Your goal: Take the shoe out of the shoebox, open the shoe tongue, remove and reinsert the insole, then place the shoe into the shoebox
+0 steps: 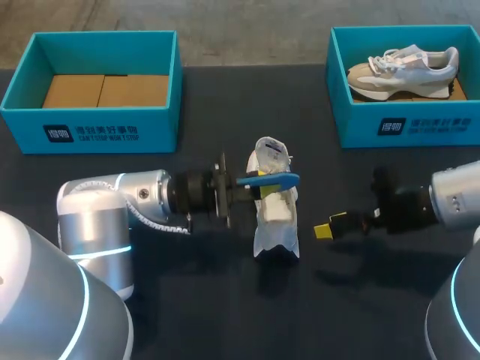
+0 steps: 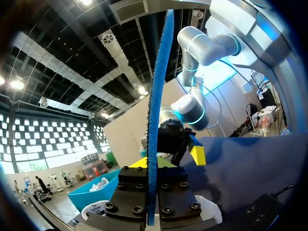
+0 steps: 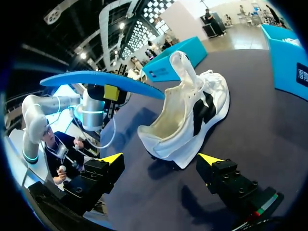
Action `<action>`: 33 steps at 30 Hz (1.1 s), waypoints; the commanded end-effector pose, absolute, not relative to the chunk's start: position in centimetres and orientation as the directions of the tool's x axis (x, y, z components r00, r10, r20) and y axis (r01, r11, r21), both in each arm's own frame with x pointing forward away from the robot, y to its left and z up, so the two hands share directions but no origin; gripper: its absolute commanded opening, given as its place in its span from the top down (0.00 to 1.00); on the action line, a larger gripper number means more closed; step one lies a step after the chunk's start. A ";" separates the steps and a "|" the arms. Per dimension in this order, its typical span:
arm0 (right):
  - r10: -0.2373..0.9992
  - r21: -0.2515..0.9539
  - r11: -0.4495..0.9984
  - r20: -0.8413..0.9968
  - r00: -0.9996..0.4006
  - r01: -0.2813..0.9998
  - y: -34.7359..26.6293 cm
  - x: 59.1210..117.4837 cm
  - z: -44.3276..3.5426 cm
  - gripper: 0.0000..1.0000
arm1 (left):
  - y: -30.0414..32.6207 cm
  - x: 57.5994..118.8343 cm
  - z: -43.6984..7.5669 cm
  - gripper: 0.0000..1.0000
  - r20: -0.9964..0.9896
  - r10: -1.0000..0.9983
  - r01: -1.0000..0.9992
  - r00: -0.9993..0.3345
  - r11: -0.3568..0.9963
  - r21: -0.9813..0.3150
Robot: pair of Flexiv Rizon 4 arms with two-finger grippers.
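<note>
You have the black table (image 1: pixel 202 300) with your left arm (image 1: pixel 112 210) coming in low from the left and your right arm (image 1: pixel 450 199) from the right, both reaching toward the middle. At the far edge stand two teal boxes, well apart: the left box (image 1: pixel 90 124) holds only cardboard (image 1: pixel 105 90), and the right box (image 1: pixel 405 124) holds a grey shoe (image 1: pixel 401 71) lying on its side. Your white shoe (image 1: pixel 276 214) is out on the table between the two arms, resting on its sole with the toe toward the boxes, its tongue pulled up and the opening wide. The blue insole (image 1: pixel 274 180) is out of the shoe, held steeply tilted above its opening and crossing it. Your left gripper (image 1: pixel 266 187) pinches that insole near its middle, the fingers pressed onto it from both sides; in the left wrist view it runs edge-on straight out from between them. Your right gripper (image 1: pixel 330 226) sits just beside the shoe's heel, fingers spread wide and holding nothing.
</note>
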State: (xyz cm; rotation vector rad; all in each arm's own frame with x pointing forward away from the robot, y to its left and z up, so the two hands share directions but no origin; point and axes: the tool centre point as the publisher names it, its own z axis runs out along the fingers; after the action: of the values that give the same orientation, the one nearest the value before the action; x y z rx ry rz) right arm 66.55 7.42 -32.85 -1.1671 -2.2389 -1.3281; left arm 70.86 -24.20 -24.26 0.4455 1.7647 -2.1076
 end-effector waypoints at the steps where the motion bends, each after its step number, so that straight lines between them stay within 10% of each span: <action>1: 0.506 0.596 0.244 0.595 -0.625 0.765 7.5 66.2 -32.9 0.00 | -24.5 70.7 -24.8 1.00 -0.456 -0.067 0.461 -0.887 -0.165 -0.872; 33: 0.485 0.599 0.396 0.506 -0.713 0.696 6.9 68.1 -34.0 0.00 | -23.8 70.7 -27.7 1.00 -0.501 -0.005 0.493 -0.865 -0.185 -0.850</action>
State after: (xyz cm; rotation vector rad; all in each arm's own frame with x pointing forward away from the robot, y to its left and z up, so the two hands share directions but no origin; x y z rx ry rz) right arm 67.49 6.42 -34.06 -1.0440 -2.3974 -1.2455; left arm 70.57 -23.55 -27.31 0.5597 1.7586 -2.1104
